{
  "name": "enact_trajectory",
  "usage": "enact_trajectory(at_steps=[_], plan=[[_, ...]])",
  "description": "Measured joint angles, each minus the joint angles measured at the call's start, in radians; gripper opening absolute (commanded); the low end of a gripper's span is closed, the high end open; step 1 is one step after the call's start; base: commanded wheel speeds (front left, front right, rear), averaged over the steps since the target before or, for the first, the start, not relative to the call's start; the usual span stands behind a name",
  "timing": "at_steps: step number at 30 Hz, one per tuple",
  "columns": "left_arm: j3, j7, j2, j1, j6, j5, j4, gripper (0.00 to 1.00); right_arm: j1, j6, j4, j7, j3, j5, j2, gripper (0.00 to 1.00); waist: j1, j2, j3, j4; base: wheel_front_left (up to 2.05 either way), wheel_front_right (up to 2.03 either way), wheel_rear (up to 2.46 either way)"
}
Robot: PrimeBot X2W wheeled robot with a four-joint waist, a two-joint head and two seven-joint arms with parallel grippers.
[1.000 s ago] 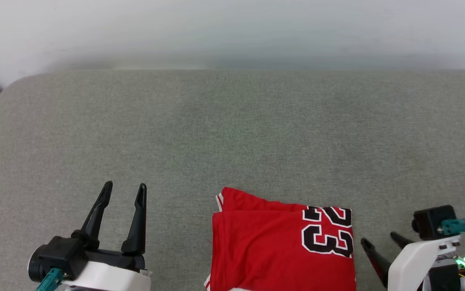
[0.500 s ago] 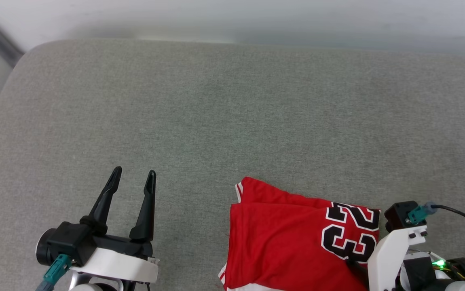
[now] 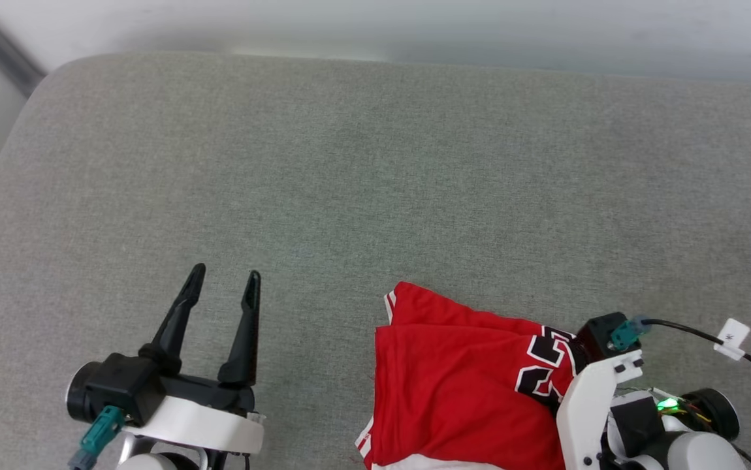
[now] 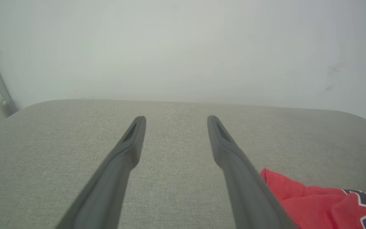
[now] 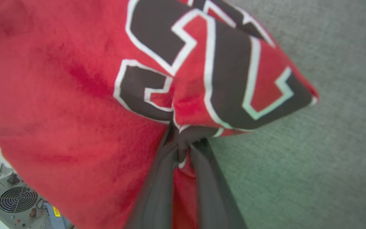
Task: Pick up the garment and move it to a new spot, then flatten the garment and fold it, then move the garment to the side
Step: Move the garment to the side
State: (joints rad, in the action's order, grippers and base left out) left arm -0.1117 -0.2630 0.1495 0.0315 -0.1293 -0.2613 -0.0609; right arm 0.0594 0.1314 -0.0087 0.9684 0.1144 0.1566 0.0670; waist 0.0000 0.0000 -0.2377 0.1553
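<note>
Head view: the garment (image 3: 454, 385) lies folded on the grey fabric surface (image 3: 375, 183), at the near edge and right of centre. Its red body faces up, with a striped trim edge at the far left corner and black-and-white numerals at its right side. The white wrist mount (image 3: 588, 398) of the right arm sits over the garment's right edge and covers part of the numerals; the fingers beneath it are hidden here. A dark cable with a white tag (image 3: 731, 338) runs off to the right. The left gripper (image 3: 226, 271) hovers at the lower left, well apart from the garment. Its fingers are spread, point away from the robot and hold nothing.

Left wrist view: the two dark fingers stand wide apart over bare surface and point toward the pale wall (image 4: 183, 47). A corner of the garment (image 4: 313, 203) shows just right of the right-hand finger.

Right wrist view: the right gripper (image 5: 181, 146) is closed on the garment (image 5: 59, 95). Its two fingers are drawn together, pinching a bunched fold of red cloth just below the numerals, and the fabric puckers at the pinch. Grey surface shows to the right. A grey unit with a fan grille (image 5: 17, 198) shows at the lower left.
</note>
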Motion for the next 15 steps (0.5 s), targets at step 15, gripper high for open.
enact_trajectory(at_steps=[15], plan=[[-0.098, 0.0, 0.041, -0.046, 0.0, 0.029, -0.041, 1.0, 0.184, 0.0, -0.107, -0.019, 0.273, -0.084, 0.427, 0.0, 0.0, 0.0, 0.027, -0.188, 0.0, 0.0, 0.0]])
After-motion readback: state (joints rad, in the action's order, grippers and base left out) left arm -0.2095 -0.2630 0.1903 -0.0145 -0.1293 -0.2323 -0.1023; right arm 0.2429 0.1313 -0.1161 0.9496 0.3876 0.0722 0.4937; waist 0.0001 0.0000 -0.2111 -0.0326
